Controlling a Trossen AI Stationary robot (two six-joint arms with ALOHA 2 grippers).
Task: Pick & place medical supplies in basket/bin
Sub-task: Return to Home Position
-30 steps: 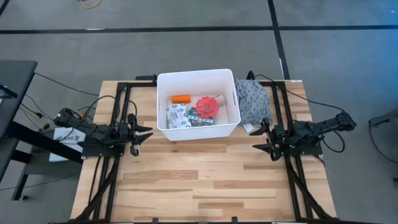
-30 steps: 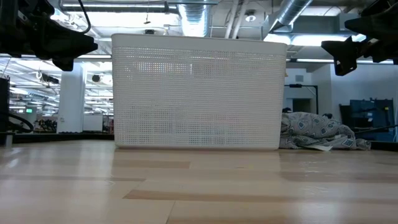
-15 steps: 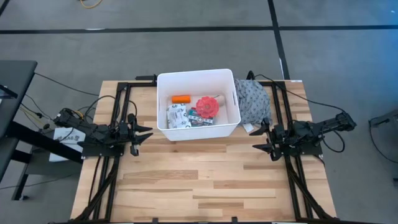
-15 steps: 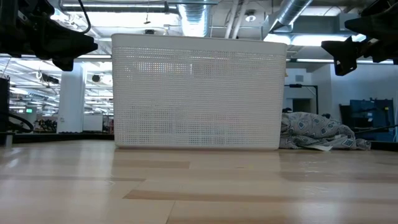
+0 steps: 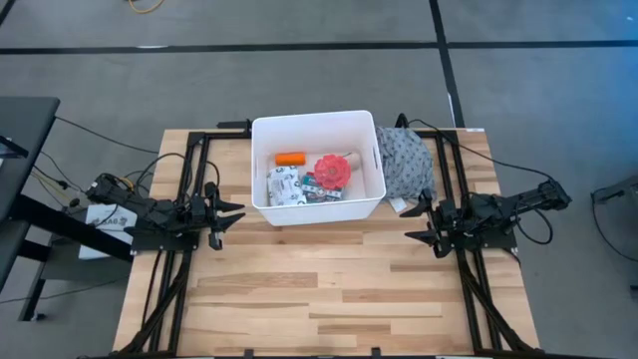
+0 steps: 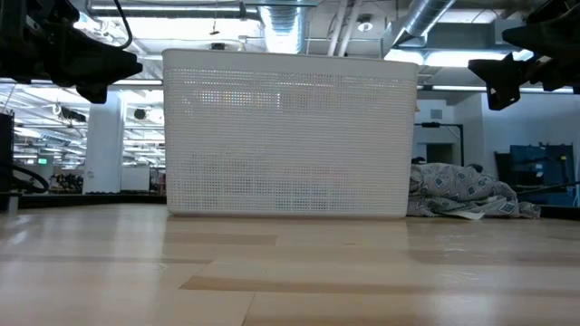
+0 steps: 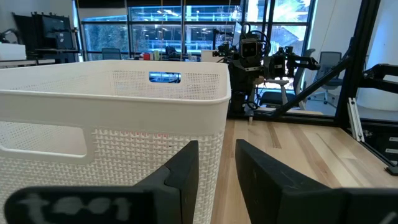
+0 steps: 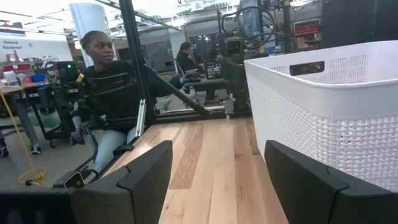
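The white tub [image 5: 262, 130] stands at the table's far middle; it also shows in the low view [image 6: 290, 136]. In it lie an orange cylinder [image 5: 290, 158], a pink flower-shaped object [image 5: 332, 170], a white packet with green print [image 5: 283, 186] and a green-white box [image 5: 322, 189]. My left gripper [image 5: 231, 212] hovers open and empty at the tub's near-left corner [image 7: 211, 124]. My right gripper [image 5: 417, 227] hovers open and empty at the tub's near-right corner [image 8: 323, 112]. The beige roll and the small white piece show in the high view.
A grey patterned cloth [image 5: 404, 165] lies against the tub's right side, with a white scrap at its near edge [image 5: 399, 206]. Bare wood fills the table's near half [image 5: 319, 289]. Beyond the table a seated person [image 8: 109, 93] and another farther back [image 8: 185, 56] show.
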